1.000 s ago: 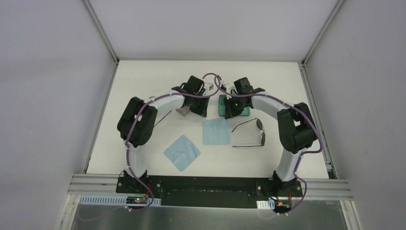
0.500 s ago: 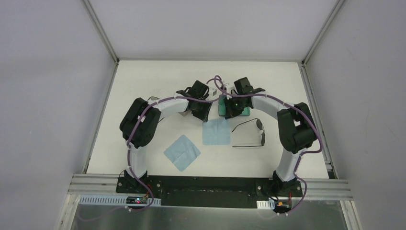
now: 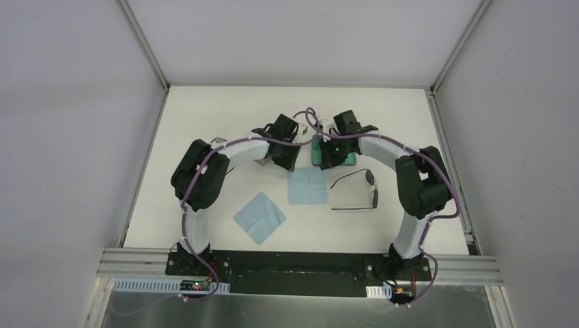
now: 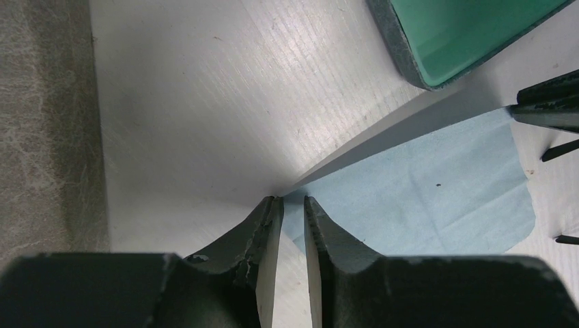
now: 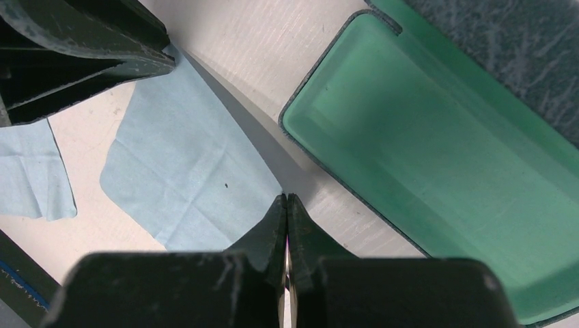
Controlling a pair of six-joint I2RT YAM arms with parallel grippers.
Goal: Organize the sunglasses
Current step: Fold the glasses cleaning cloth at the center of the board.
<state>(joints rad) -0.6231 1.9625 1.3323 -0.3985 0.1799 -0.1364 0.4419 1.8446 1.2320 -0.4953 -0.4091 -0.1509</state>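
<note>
Your sunglasses lie apart from both grippers, closer to the right one, and look light and bendy, so pinch the middle of the frame; your left gripper is open a tiny crack, your right gripper squeezed together, the right one holding a corner of a blue cloth, the left one nothing.

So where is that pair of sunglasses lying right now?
In the overhead view, the sunglasses lie unfolded on the right side of the table, just right of the farther blue cloth and on the near side of the open green case.
</note>
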